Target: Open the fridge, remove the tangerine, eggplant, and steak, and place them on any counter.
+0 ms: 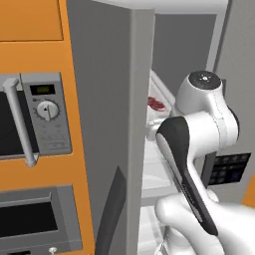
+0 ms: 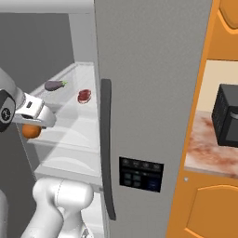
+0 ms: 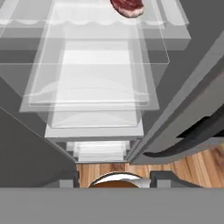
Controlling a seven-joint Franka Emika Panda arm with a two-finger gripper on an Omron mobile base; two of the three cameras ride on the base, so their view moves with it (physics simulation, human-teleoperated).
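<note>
The fridge [image 2: 153, 69] stands with its left door [image 1: 107, 114] swung open and its right door closed. On a white shelf inside lie the eggplant [image 2: 55, 85] and, to its right, the steak [image 2: 84, 95], which also shows as the steak [image 1: 157, 103] and the steak [image 3: 127, 6]. My gripper [image 2: 32, 126] hangs at the shelf's front left, shut on the tangerine [image 2: 30, 133]. In the hand view a rounded shape sits between the dark fingertips [image 3: 162, 178], partly hidden. The counter [image 2: 209, 148] lies to the right of the fridge.
An orange cabinet with built-in ovens [image 1: 35, 149] stands left of the open door. A dark boxy appliance [image 2: 228, 116] sits on the counter. The closed door carries a long dark handle [image 2: 107, 148] and a control panel [image 2: 141, 173]. Wooden floor [image 3: 192, 168] lies below.
</note>
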